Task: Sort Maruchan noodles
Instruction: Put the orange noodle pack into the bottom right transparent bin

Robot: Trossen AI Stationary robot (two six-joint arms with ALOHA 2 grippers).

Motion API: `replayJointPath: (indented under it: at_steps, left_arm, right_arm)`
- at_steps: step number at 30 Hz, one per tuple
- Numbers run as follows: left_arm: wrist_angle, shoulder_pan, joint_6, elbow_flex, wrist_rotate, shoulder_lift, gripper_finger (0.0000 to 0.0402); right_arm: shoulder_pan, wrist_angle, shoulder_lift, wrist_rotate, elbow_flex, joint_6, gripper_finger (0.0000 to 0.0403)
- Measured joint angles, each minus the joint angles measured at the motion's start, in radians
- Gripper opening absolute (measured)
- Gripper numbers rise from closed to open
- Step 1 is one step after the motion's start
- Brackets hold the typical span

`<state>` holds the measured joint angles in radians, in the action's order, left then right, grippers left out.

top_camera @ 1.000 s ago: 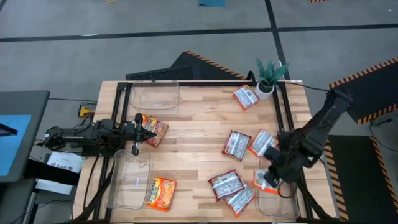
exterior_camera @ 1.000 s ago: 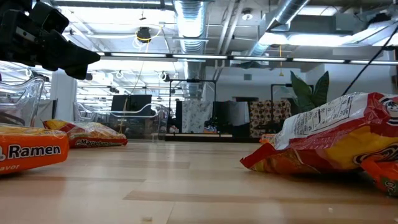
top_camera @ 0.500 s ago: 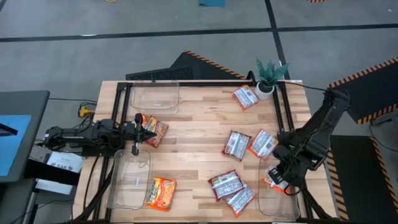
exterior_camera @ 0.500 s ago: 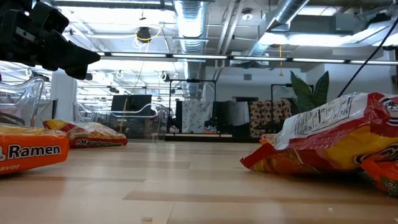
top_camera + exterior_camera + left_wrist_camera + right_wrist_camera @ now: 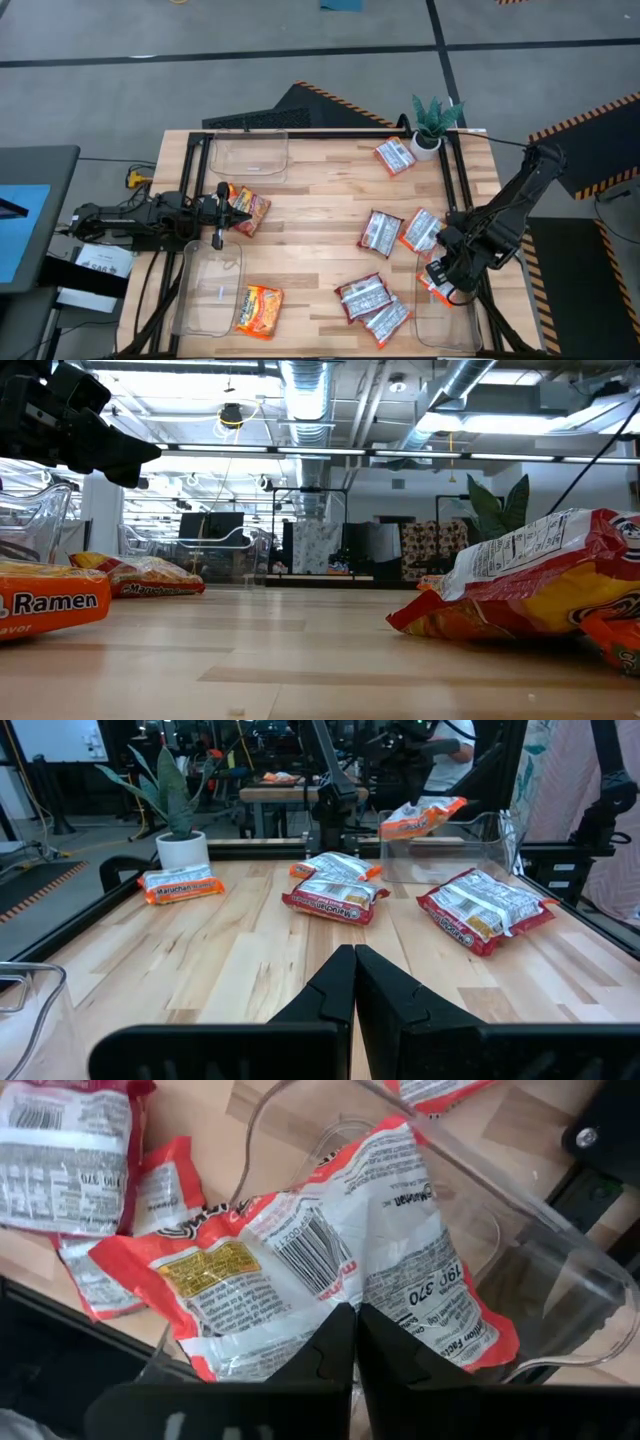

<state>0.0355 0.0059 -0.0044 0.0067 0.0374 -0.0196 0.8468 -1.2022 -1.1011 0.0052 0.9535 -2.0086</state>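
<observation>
A robotics lab or industrial workshop. A wooden table (image 5: 300, 250) in a black metal frame stands on a grey concrete floor (image 5: 300, 80) marked with dark lines and orange-and-black hazard striping (image 5: 590, 120). Beyond the table, the level view shows exposed ceiling ducts (image 5: 305, 390), strip lights, metal racks and workbenches. A small potted plant (image 5: 432, 125) sits at one table corner.
</observation>
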Motion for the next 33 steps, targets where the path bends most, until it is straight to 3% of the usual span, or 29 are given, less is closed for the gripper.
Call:
replayJointPath:
  at_steps: [7,12,17,22,28,33]
  left_arm:
    - [0.000,0.000,0.000,0.000,0.000,0.000,0.0000]
    - [0.000,0.000,0.000,0.000,0.000,0.000,0.0000]
    - [0.000,0.000,0.000,0.000,0.000,0.000,0.0000]
    - [0.000,0.000,0.000,0.000,0.000,0.000,0.0000]
    - [0.000,0.000,0.000,0.000,0.000,0.000,0.0000]
    - [0.000,0.000,0.000,0.000,0.000,0.000,0.0000]
  right_arm:
    - [-0.006,0.012,0.000,-0.047,0.000,-0.040,0.0054]
    - [-0.003,0.001,0.000,-0.108,0.001,-0.078,0.0108]
    - [-0.014,0.042,0.002,-0.103,0.001,0.033,0.0166]
    - [-0.063,0.093,0.015,0.041,0.001,0.171,0.0202]
    - [-0.199,0.068,0.037,0.283,0.002,0.321,0.0213]
    - [-0.381,-0.101,-0.010,0.314,0.002,0.319,0.0210]
